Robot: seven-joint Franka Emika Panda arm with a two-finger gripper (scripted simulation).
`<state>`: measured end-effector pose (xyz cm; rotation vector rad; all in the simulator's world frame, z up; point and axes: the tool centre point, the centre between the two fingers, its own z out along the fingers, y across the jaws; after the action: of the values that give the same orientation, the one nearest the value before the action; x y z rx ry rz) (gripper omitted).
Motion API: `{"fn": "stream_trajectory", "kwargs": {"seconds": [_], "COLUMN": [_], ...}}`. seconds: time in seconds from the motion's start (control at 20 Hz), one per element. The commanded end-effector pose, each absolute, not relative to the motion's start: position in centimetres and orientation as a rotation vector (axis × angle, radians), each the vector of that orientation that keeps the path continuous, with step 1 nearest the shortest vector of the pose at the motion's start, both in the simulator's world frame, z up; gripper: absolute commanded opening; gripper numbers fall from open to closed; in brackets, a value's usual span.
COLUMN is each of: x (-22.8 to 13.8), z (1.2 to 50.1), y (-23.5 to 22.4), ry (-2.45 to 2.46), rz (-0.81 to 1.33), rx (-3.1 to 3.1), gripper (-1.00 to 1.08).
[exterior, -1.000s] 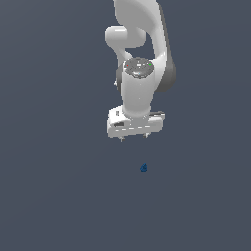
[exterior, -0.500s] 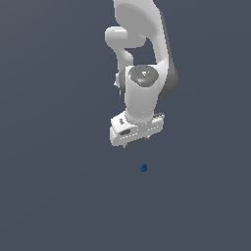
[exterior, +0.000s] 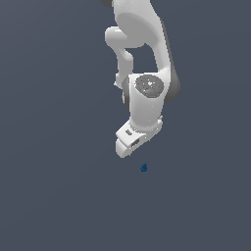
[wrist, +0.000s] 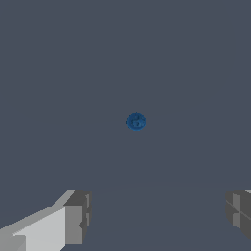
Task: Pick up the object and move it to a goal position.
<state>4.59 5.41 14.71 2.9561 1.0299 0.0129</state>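
Exterior and wrist views of 1 white robot arm point(exterior: 147, 63) above a plain dark grey floor point(exterior: 49, 196). The arm descends from the upper edge of the exterior view, bends at a round grey-capped joint point(exterior: 149, 88) and ends in the gripper point(exterior: 128, 147), which points downward and toward the exterior view's left. The object, 1 tiny dark blue lump point(exterior: 143, 167), lies on the floor just below the gripper and slightly toward the exterior view's right of it; a strip of bare floor separates the 2, so nothing touches the lump. In the wrist view the same lump point(wrist: 136, 121) appears as a small rounded blue body near the centre of the frame, lying alone on the floor. The 2 fingertips point(wrist: 78, 215) enter that view at opposite sides, 1 pale with a grey pad and 1 darker and cut off by the frame edge, with a broad span of bare floor between them: the gripper point(wrist: 159, 213) is spread wide and grips nothing. The lump lies beyond the fingertips, not between them, roughly in line with the gap.
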Motion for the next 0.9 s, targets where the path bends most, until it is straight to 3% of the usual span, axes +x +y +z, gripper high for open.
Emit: {"fn": "stream_trajectory", "kwargs": {"seconds": [0.0,0.85], "x": [4.9,7.1], "z": [14.3,11.4], "y": [5.7,7.5], "ry": [1.144,1.843], "rz": [0.009,-0.007], "rx": [2.913,2.534], "gripper": [1.0,1.0]}}
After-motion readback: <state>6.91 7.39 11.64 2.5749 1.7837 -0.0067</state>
